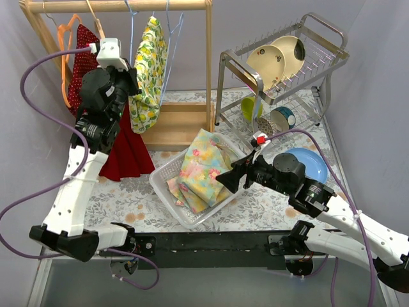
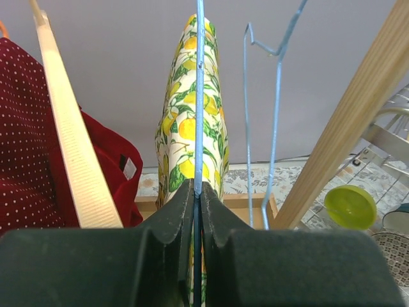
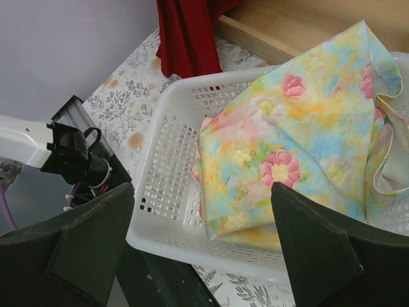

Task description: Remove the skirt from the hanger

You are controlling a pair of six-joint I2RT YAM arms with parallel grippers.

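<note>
A lemon-print skirt (image 1: 150, 70) hangs on a blue wire hanger (image 1: 132, 25) from the wooden rack's rail. My left gripper (image 1: 131, 82) is raised at the skirt's left side. In the left wrist view the left gripper (image 2: 197, 188) is shut on the blue hanger's wire (image 2: 199, 96), with the skirt (image 2: 188, 128) right behind it. My right gripper (image 1: 230, 176) is open and empty, well above the white basket (image 1: 163, 185). In the right wrist view the right gripper (image 3: 201, 187) stands wide open above the basket's near wall (image 3: 166, 160).
The basket holds a folded floral cloth (image 1: 201, 166). A red dotted dress (image 1: 128, 150) hangs left of the skirt. An empty blue wire hanger (image 2: 276, 115) hangs to the right, beside the rack's wooden post (image 1: 208, 57). A dish rack (image 1: 281, 70) and a blue plate (image 1: 310, 163) stand at the right.
</note>
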